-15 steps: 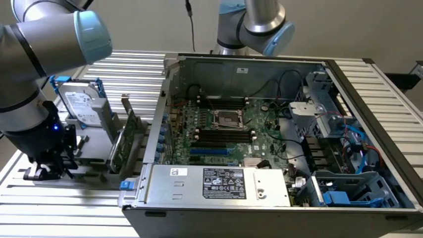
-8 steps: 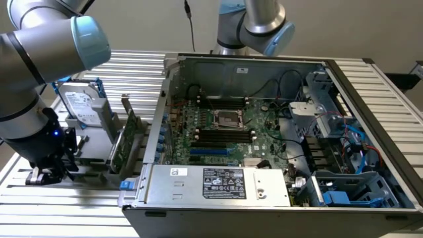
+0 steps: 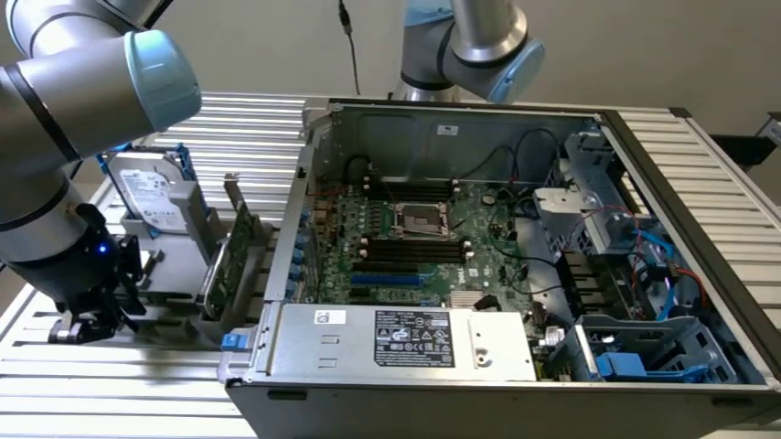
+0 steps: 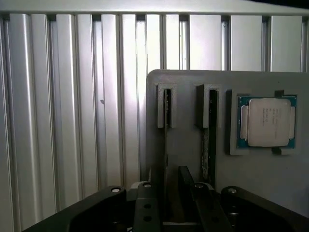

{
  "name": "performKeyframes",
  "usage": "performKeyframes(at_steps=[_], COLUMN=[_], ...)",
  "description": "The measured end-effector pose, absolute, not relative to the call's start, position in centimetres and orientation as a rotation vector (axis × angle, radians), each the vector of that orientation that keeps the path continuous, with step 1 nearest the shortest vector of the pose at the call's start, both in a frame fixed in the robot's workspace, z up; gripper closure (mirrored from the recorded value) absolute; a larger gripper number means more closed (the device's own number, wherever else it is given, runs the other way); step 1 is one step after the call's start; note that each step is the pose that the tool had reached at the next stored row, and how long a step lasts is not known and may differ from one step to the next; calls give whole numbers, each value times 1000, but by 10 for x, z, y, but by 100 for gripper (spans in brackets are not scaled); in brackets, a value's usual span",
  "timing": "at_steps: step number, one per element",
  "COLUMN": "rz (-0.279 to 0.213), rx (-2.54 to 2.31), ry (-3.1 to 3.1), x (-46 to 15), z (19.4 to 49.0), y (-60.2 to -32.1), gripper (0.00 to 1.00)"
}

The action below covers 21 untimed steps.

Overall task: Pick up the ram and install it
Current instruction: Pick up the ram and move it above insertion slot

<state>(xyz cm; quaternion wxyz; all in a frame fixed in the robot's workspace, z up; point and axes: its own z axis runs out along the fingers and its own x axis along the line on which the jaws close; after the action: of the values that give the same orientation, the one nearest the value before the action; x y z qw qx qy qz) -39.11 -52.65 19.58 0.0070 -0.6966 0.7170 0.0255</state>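
gripper (image 4: 166, 195): fingers part open, low over the gray holder (image 4: 186, 150), nothing pinched
ram (image 4: 167, 108): on edge in its slot, lined up between the fingers, guessing so they can squeeze its flat sides
neighbours: second stick (image 4: 211, 121) just beside, processor chip (image 4: 268, 122) past that
in the way: expansion card (image 3: 230, 261) between holder and open case (image 3: 488, 407)

Ram sticks (image 4: 167, 116): two, on edge in the holder's slots
Slotted gray holder (image 4: 193, 154): one
Processor chip (image 4: 268, 122): one
Open computer case (image 3: 427, 137): one
Hard drive (image 3: 153, 192): one
Power supply (image 3: 403, 338): one
Green expansion card (image 3: 234, 261): at least one
Robot arms (image 3: 73, 110): two
Tool (image 4: 170, 186): one
Counter (image 4: 72, 121): one
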Motion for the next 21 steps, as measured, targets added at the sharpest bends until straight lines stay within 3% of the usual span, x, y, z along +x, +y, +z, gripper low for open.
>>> performKeyframes(at_steps=[4, 6, 17, 21], rz=[80, 80, 80, 80], rx=[-2179, -2179, -2179, -2179], ry=[2242, 2242, 2242, 2243], x=[-391, -391, -391, -391], z=[196, 196, 196, 210], y=[-527, -527, -527, -527], gripper=[72, 84, 86, 86])
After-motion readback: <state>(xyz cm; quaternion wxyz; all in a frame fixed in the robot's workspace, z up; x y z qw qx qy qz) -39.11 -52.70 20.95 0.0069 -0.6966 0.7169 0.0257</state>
